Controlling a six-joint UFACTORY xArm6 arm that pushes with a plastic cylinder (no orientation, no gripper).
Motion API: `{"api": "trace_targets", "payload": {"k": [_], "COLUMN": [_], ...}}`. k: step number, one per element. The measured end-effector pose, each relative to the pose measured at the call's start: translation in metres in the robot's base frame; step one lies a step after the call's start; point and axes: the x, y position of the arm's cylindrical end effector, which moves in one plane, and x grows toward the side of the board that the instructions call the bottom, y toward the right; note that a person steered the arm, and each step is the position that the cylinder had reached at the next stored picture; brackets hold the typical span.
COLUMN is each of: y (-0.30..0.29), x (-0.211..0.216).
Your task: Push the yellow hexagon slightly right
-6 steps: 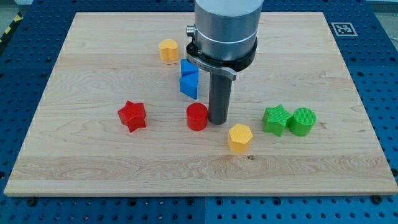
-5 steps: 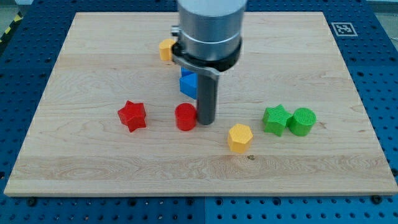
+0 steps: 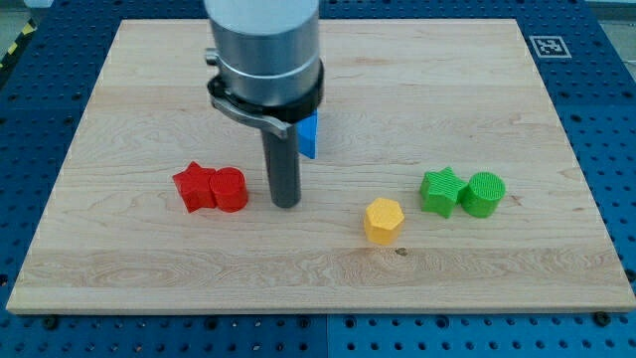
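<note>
A yellow hexagon (image 3: 384,220) lies on the wooden board (image 3: 477,89), right of centre and toward the view's bottom. My tip (image 3: 286,205) rests on the board well to the left of it, with a clear gap between them. A red cylinder (image 3: 230,190) sits just left of my tip, a small gap apart, and touches a red star (image 3: 195,187) on its left.
A blue block (image 3: 309,133) shows partly behind the arm. A green star (image 3: 439,191) and a green cylinder (image 3: 485,194) touch each other to the right of the yellow hexagon. The arm's body hides the upper middle of the board.
My tip has moved left, pushing the red cylinder left against the red star, which has shifted left. The other yellow block is now hidden behind the arm. The yellow hexagon has not moved.
</note>
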Motion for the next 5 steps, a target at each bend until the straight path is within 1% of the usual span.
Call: {"api": "trace_targets", "payload": {"k": [1, 2, 3, 4, 5], "y": [0.015, 0.040, 0.080, 0.093, 0.122], "x": [0.033, 0.049, 0.056, 0.056, 0.056]}}
